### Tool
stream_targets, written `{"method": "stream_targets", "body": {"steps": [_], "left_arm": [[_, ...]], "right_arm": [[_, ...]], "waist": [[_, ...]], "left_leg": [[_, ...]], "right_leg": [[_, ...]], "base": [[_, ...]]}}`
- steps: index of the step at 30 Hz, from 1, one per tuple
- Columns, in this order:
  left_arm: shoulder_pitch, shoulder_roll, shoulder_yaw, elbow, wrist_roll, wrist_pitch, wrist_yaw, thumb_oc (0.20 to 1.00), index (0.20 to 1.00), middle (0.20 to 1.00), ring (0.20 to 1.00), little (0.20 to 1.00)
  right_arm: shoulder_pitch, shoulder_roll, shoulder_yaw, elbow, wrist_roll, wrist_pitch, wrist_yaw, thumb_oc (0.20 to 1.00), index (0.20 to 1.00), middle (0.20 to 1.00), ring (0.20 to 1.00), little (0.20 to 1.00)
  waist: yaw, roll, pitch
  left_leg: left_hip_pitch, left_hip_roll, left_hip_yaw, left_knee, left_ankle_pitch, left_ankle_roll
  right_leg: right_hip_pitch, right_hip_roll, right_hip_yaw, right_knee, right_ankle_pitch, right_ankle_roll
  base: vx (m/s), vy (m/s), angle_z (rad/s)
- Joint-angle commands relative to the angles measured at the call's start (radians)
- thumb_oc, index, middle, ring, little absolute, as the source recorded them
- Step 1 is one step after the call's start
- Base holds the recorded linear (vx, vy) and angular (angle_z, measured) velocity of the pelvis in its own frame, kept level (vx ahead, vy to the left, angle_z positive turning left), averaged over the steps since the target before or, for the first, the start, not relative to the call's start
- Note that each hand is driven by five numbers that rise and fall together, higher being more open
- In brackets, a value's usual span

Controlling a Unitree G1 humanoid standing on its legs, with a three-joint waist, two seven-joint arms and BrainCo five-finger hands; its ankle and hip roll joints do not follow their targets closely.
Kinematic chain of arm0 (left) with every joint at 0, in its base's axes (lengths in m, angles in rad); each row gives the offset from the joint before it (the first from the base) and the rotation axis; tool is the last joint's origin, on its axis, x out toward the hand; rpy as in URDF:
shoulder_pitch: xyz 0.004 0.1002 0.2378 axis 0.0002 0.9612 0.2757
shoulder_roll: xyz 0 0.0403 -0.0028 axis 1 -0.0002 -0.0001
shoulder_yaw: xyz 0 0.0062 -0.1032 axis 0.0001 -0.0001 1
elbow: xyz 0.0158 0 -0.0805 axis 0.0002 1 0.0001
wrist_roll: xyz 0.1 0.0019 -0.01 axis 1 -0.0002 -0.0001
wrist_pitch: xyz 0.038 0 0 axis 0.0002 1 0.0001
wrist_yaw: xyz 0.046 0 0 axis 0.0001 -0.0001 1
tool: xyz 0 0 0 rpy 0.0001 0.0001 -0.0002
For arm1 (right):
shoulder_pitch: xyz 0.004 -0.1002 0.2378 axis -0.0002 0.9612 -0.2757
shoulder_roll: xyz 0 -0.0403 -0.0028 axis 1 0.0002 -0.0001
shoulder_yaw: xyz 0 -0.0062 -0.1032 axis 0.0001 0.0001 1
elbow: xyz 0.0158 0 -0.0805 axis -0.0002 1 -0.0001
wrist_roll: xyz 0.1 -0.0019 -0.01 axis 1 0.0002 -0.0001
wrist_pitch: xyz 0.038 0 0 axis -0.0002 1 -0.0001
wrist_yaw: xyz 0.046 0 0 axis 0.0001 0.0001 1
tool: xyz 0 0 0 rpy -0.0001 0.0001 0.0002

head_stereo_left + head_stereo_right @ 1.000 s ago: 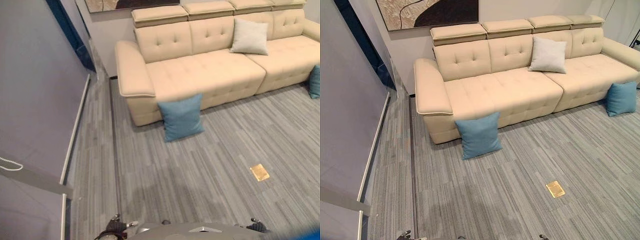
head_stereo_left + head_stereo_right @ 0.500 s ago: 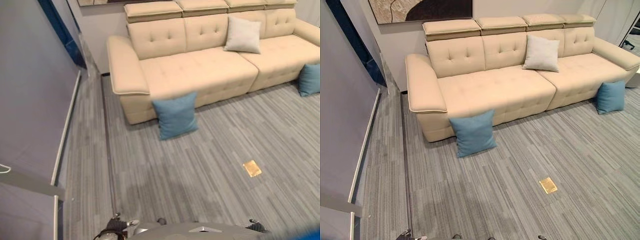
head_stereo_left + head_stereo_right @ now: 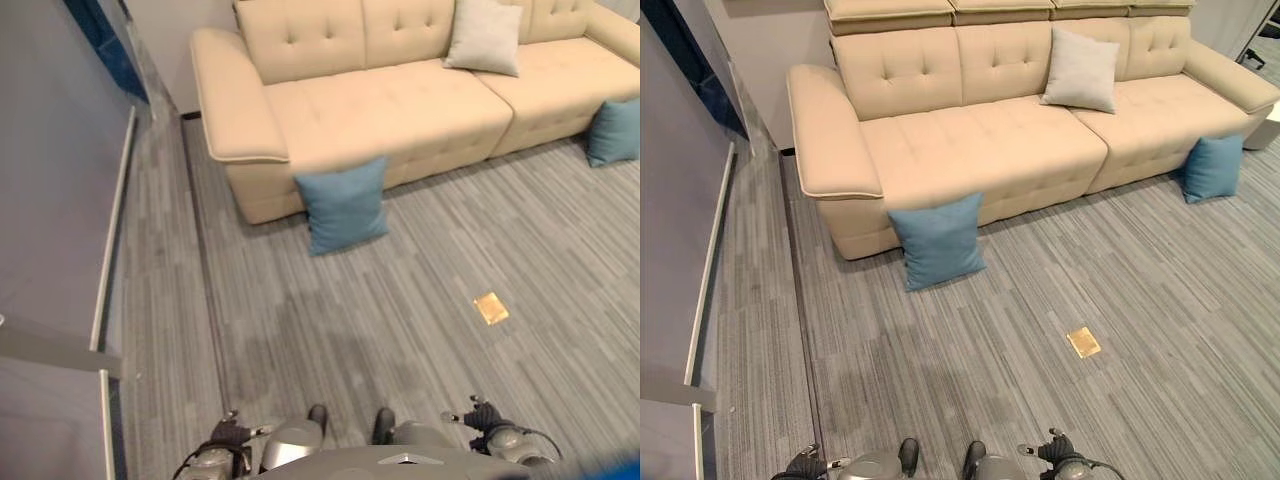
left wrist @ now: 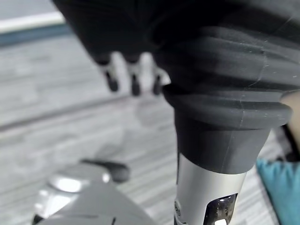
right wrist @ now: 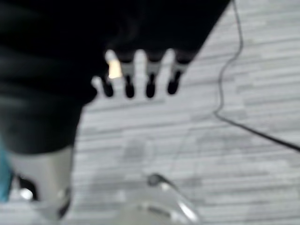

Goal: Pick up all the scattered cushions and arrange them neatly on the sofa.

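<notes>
Left robot hand [image 4: 133,75]: I read fingers straight, empty.
Right robot hand [image 5: 140,77]: same, empty.
Done: grey cushion [image 3: 1080,70] on sofa [image 3: 980,140].
Left: near blue cushion [image 3: 938,240], far blue cushion [image 3: 1213,168], both on floor [image 3: 1040,380].

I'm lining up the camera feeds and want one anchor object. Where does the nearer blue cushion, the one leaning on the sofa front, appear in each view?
Left eye view: blue cushion, centre, upper half.
Right eye view: left of centre.
Left wrist view: probably the teal patch at the lower right edge.
Right wrist view: cannot tell.
Shared landmark: brass floor plate, on the carpet in both eye views.
</notes>
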Motion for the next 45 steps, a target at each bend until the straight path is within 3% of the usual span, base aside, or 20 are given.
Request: {"method": "stream_targets", "body": {"steps": [1,2,3,8,9,10,14,18,21,23,27,29,30,32,33,35,37,40,42,45], "left_arm": [[-0.035,0.006,0.021,0.009,-0.018,-0.016,-0.007,1.0,1.0,1.0,1.0,1.0],[-0.034,0.006,0.021,0.009,-0.018,-0.016,-0.007,1.0,1.0,1.0,1.0,1.0],[-0.042,0.011,0.016,0.014,-0.017,-0.017,-0.005,1.0,1.0,1.0,1.0,1.0],[-0.052,-0.004,-0.001,0.002,-0.036,-0.024,-0.009,1.0,1.0,1.0,1.0,1.0],[-0.052,-0.007,-0.004,-0.004,-0.043,-0.023,-0.011,1.0,1.0,1.0,1.0,1.0],[-0.057,-0.007,-0.017,-0.017,-0.046,-0.02,-0.017,1.0,1.0,1.0,1.0,1.0],[-0.082,-0.007,-0.039,-0.025,-0.048,-0.021,-0.022,1.0,1.0,1.0,1.0,1.0],[-0.095,-0.002,-0.041,-0.042,-0.064,-0.024,-0.019,1.0,1.0,1.0,1.0,1.0],[-0.088,0.001,-0.038,-0.044,-0.056,-0.022,-0.016,1.0,1.0,1.0,1.0,1.0],[-0.081,0.004,-0.024,-0.031,-0.05,-0.021,-0.018,1.0,1.0,1.0,1.0,1.0],[-0.062,0.011,-0.003,-0.005,-0.057,-0.017,-0.023,1.0,1.0,1.0,1.0,1.0],[-0.058,0.021,-0.001,0.001,-0.048,-0.012,-0.025,1.0,1.0,1.0,1.0,1.0],[-0.059,0.021,-0.001,0.002,-0.048,-0.012,-0.025,1.0,1.0,1.0,1.0,1.0],[-0.068,0.033,-0.007,0.002,-0.045,-0.009,-0.025,1.0,1.0,1.0,1.0,1.0],[-0.083,0.042,-0.013,-0.005,-0.043,-0.011,-0.025,1.0,1.0,1.0,1.0,1.0],[-0.089,0.05,-0.011,-0.006,-0.043,-0.013,-0.023,1.0,1.0,1.0,1.0,1.0],[-0.09,0.054,-0.007,-0.014,-0.049,-0.014,-0.022,1.0,1.0,1.0,1.0,1.0],[-0.106,0.066,0.011,-0.004,-0.032,-0.017,-0.025,1.0,1.0,1.0,1.0,1.0],[-0.11,0.066,0.017,0.007,-0.035,-0.022,-0.024,1.0,1.0,1.0,1.0,1.0],[-0.096,0.051,0.031,0.025,-0.046,-0.025,-0.021,1.0,1.0,1.0,1.0,1.0]], "right_arm": [[-0.019,-0.033,0.048,-0.039,-0.018,-0.005,0.003,1.0,1.0,1.0,1.0,1.0],[-0.019,-0.033,0.048,-0.038,-0.018,-0.005,0.003,1.0,1.0,1.0,1.0,1.0],[-0.024,-0.035,0.056,-0.047,-0.012,-0.004,0.006,1.0,1.0,1.0,1.0,1.0],[-0.016,-0.041,0.058,-0.037,0.0,-0.007,0.005,1.0,1.0,1.0,1.0,1.0],[-0.009,-0.042,0.056,-0.034,0.003,-0.007,0.003,1.0,1.0,1.0,1.0,1.0],[-0.004,-0.046,0.05,-0.032,0.025,-0.013,-0.004,1.0,1.0,1.0,1.0,1.0],[-0.017,-0.052,0.049,-0.036,0.048,-0.017,-0.013,1.0,1.0,1.0,1.0,1.0],[-0.024,-0.057,0.038,-0.027,0.065,-0.015,-0.013,1.0,1.0,1.0,1.0,1.0],[-0.018,-0.053,0.036,-0.025,0.066,-0.016,-0.013,1.0,1.0,1.0,1.0,1.0],[-0.012,-0.049,0.034,-0.017,0.064,-0.013,-0.008,1.0,1.0,1.0,1.0,1.0],[-0.008,-0.023,0.038,-0.014,0.048,-0.012,-0.004,1.0,1.0,1.0,1.0,1.0],[-0.015,-0.011,0.039,-0.025,0.04,-0.012,0.001,1.0,1.0,1.0,1.0,1.0],[-0.015,-0.011,0.039,-0.025,0.04,-0.012,0.001,1.0,1.0,1.0,1.0,1.0],[-0.033,-0.006,0.044,-0.044,0.038,-0.014,0.003,1.0,1.0,1.0,1.0,1.0],[-0.05,-0.003,0.059,-0.064,0.036,-0.017,0.003,1.0,1.0,1.0,1.0,1.0],[-0.061,-0.003,0.073,-0.081,0.026,-0.018,0.006,1.0,1.0,1.0,1.0,1.0],[-0.068,-0.005,0.079,-0.091,0.021,-0.018,0.006,1.0,1.0,1.0,1.0,1.0],[-0.106,-0.006,0.095,-0.114,0.01,-0.018,0.013,1.0,1.0,1.0,1.0,1.0],[-0.114,-0.008,0.1,-0.118,0.004,-0.016,0.013,1.0,1.0,1.0,1.0,1.0],[-0.104,-0.007,0.102,-0.109,-0.004,-0.014,0.017,1.0,1.0,1.0,1.0,1.0]], "waist": [[0.028,-0.025,0.009],[0.028,-0.023,0.01],[0.006,-0.024,0.011],[-0.02,-0.021,-0.027],[-0.019,-0.019,-0.031],[-0.017,-0.021,-0.023],[0.014,-0.047,0.029],[0.045,-0.054,0.041],[0.047,-0.046,0.022],[0.063,-0.047,0.009],[0.078,-0.079,-0.014],[0.085,-0.088,-0.019],[0.084,-0.088,-0.021],[0.073,-0.08,-0.006],[0.058,-0.055,0.009],[0.053,-0.04,0.008],[0.052,-0.04,0.009],[0.036,-0.056,0.016],[0.02,-0.053,0.016],[0.015,-0.054,-0.006]], "left_leg": [[0.017,-0.041,-0.083,0.085,-0.105,0.0],[0.021,-0.038,-0.083,0.084,-0.106,-0.001],[0.045,-0.03,-0.105,0.07,-0.106,-0.01],[0.064,-0.003,-0.143,0.087,-0.093,-0.047],[0.056,0.005,-0.147,0.123,-0.074,-0.067],[-0.006,0.042,-0.115,0.273,-0.003,-0.115],[-0.165,0.036,-0.087,0.478,0.055,-0.115],[-0.249,0.034,-0.012,0.31,0.01,-0.096],[-0.283,0.039,0.037,0.113,0.101,-0.101],[-0.336,0.034,0.072,0.072,0.172,-0.113],[-0.277,0.004,0.026,0.076,0.11,-0.077],[-0.231,-0.023,0.019,0.088,0.058,-0.038],[-0.235,-0.022,0.018,0.088,0.059,-0.038],[-0.197,-0.03,0.012,0.09,0.038,-0.014],[-0.169,-0.02,-0.009,0.085,0.028,0.001],[-0.127,-0.015,-0.016,0.067,0.013,0.008],[-0.104,-0.015,-0.018,0.053,0.007,0.006],[-0.035,-0.021,-0.035,0.036,-0.037,-0.024],[-0.014,-0.016,-0.05,0.032,-0.051,-0.031],[0.02,-0.007,-0.063,0.022,-0.073,-0.043]], "right_leg": [[-0.018,-0.043,-0.043,-0.192,0.184,0.051],[-0.015,-0.041,-0.044,-0.195,0.185,0.051],[-0.041,0.007,0.017,-0.244,0.193,0.048],[0.004,0.048,0.041,-0.28,0.167,0.017],[0.019,0.051,0.029,-0.293,0.161,0.01],[0.075,0.062,-0.005,-0.323,0.144,-0.014],[0.132,0.049,-0.046,-0.363,0.133,-0.039],[0.193,0.051,-0.083,-0.422,0.11,-0.02],[0.217,0.069,-0.099,-0.438,0.085,-0.013],[0.256,0.087,-0.098,-0.438,0.053,-0.019],[0.271,0.054,-0.091,-0.347,0.021,0.004],[0.232,-0.003,-0.084,-0.182,0.069,0.044],[0.23,-0.002,-0.084,-0.183,0.07,0.044],[0.157,-0.042,-0.068,-0.018,0.175,0.077],[0.097,-0.041,-0.056,0.091,0.187,0.067],[0.041,-0.056,-0.08,0.114,0.185,0.057],[0.03,-0.062,-0.103,0.081,0.182,0.054],[0.0,-0.069,-0.116,-0.265,0.202,0.066],[-0.016,-0.054,-0.046,-0.33,0.23,0.076],[0.005,-0.048,-0.034,-0.346,0.241,0.073]], "base": [[0.13,-0.065,-0.13],[0.3,-0.092,-0.21],[0.17,-0.032,-0.09],[0.24,-0.063,0.39],[0.33,-0.225,0.5],[0.25,-0.26,0.64],[0.09,-0.162,0.65],[0.17,-0.047,0.42],[0.25,0.073,0.35],[0.35,0.121,0.34],[0.31,0.166,-0.14],[0.28,0.261,0.01],[0.14,0.189,0.09],[0.2,0.234,0.07],[0.18,0.213,0.06],[0.25,0.192,0.38],[0.26,0.069,0.16],[0.39,-0.08,0.18],[0.28,-0.051,0.08],[0.27,-0.074,0.12]]}}
